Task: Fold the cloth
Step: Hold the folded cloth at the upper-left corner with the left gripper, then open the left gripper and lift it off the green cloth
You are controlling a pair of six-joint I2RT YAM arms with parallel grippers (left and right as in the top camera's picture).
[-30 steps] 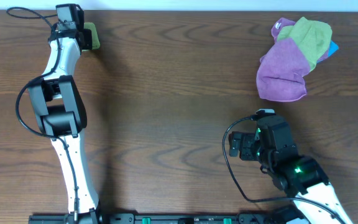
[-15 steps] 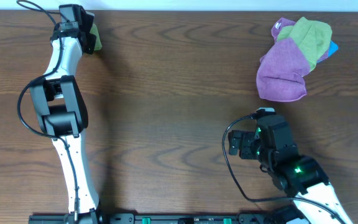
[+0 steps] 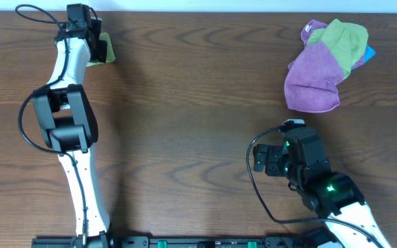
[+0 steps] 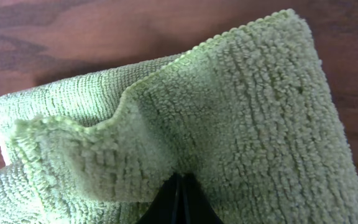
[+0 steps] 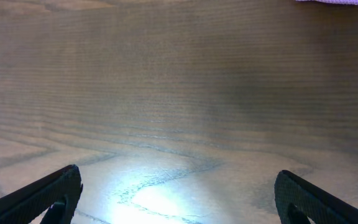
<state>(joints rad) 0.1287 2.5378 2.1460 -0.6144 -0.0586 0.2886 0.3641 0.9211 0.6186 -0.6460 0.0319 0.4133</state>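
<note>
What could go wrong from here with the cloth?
The cloth is bunched in layers where the left tool pinches it, so a pull may drag a crumple. It sits near the far edge of the table and could slide off. The right tool, open, is too far off to help.

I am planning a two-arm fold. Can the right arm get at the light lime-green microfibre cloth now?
Probably not. The lime-green microfibre cloth is at the far left corner, pinched by the left gripper; the right gripper, open, is near right, with most of the table between.
</note>
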